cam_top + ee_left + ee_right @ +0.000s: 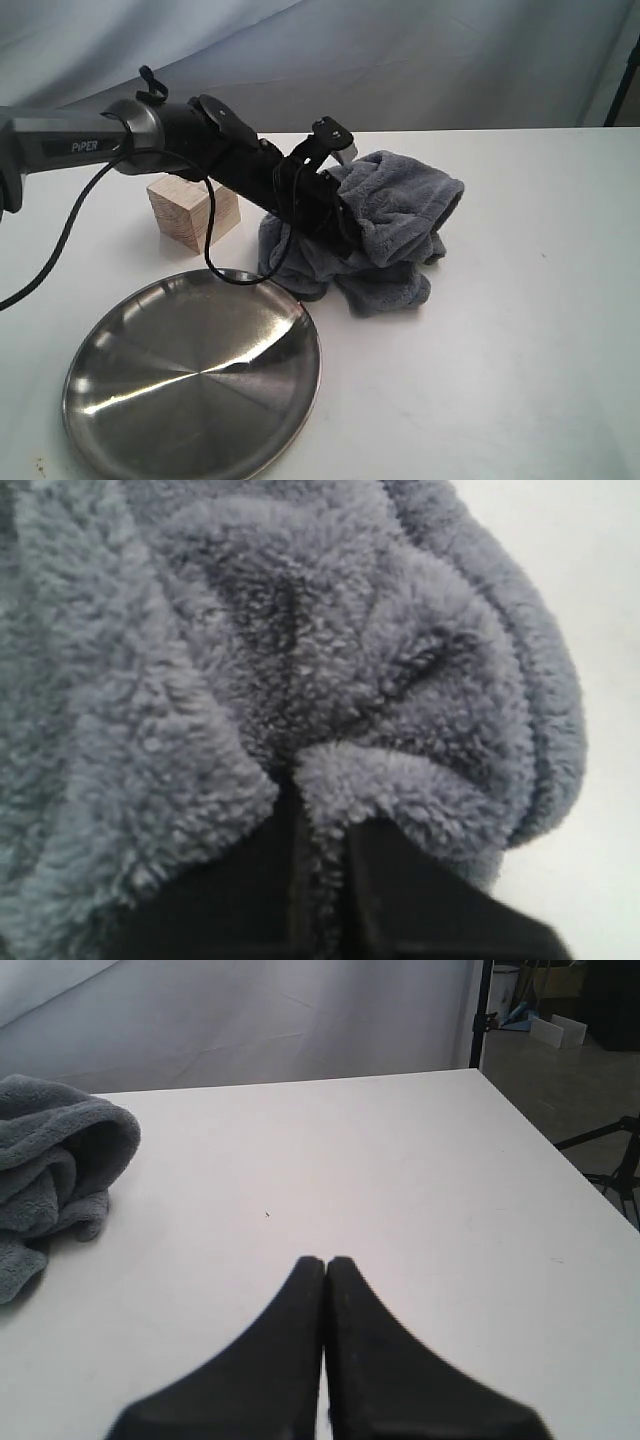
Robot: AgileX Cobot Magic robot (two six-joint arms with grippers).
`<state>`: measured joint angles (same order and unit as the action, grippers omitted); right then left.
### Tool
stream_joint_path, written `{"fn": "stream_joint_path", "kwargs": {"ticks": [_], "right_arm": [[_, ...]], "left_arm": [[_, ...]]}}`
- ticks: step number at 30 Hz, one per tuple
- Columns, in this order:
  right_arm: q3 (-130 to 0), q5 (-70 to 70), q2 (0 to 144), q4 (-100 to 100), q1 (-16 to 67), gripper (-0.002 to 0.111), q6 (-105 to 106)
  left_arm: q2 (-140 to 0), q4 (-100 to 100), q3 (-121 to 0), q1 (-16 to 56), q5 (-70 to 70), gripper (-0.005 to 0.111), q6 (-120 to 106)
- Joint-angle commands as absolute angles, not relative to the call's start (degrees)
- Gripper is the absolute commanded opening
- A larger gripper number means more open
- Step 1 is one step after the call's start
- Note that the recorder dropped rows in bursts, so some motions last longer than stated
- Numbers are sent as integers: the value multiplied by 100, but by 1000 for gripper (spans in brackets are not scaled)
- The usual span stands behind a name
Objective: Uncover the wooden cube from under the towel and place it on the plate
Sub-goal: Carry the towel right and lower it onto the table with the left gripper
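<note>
1. Left pincer [322, 845] — clamped on a fold of the towel [400, 215], jaws nearly together with fleece squeezed between them; grips the cloth to drag it aside.
2. Holds the towel bunched in a heap, lower folds on the bench [520, 330], beside the wooden cube [192, 212] and clear of it.
3. Leaves the cube bare: upright on the bench, just beyond the plate's [190, 385] far rim in the exterior view, not touching it. Uncovering looks done.
4. Right pincer [325, 1263] — closed on nothing, well above bare bench with the towel off to one side; probably parked out of the way.
5. Next, likely: release the cloth, grasp the cube, set it on the plate.
</note>
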<state>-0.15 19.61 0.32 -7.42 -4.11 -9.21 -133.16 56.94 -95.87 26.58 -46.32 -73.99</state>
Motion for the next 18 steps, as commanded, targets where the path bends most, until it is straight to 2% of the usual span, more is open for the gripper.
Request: {"fn": "stream_joint_path", "kwargs": {"ticks": [1,2,3,4,6,7,18], "right_arm": [[0,1954,0,-736,-458,0,-947],[0,1954,0,-736,-458,0,-947],[0,1954,0,-736,-458,0,-947],[0,1954,0,-736,-458,0,-947],[0,1954,0,-736,-458,0,-947],[0,1954,0,-736,-458,0,-947],[0,1954,0,-736,-458,0,-947]], "left_arm": [[-13341,5432,-9611,2661,-4808,27,-7308],[-13341,5432,-9611,2661,-4837,45,-7308],[-13341,5471,-9611,2661,-4837,57,-7308],[-13341,5591,-9611,2661,-4837,80,-7292],[-13341,5741,-9611,2661,-4882,100,-7125],[-13341,5786,-9611,2661,-4980,105,-7048],[-13263,5737,-9611,2661,-6217,104,-6882]]}}
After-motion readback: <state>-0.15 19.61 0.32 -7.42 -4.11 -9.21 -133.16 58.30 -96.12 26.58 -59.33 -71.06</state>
